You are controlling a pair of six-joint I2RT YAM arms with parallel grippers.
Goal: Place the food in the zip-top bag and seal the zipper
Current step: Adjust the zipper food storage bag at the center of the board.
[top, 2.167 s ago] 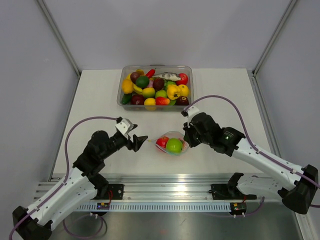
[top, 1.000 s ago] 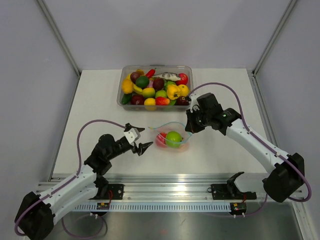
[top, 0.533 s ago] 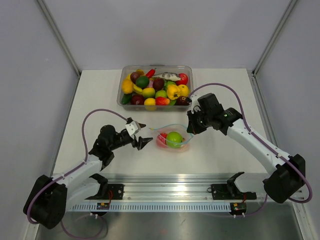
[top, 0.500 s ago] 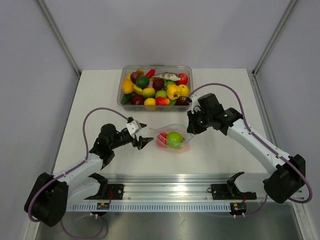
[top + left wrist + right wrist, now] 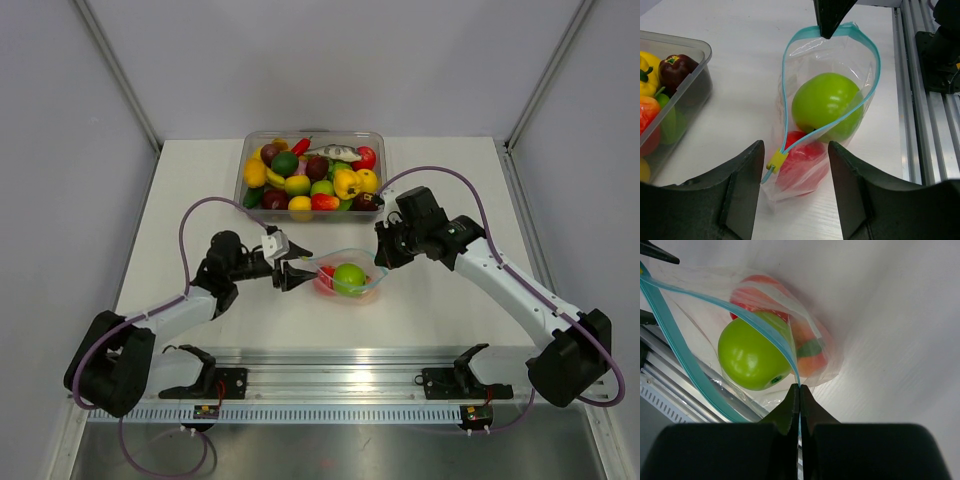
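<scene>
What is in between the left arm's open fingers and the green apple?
In the left wrist view, the yellow zipper slider and the red fruit inside the zip-top bag lie between the left fingers and the green apple.

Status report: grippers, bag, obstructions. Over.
Left gripper open at yellow slider. Right gripper shut on zipper, far end. Zip-top bag unsealed, green apple and red fruit inside. Nothing blocking the slider.
</scene>
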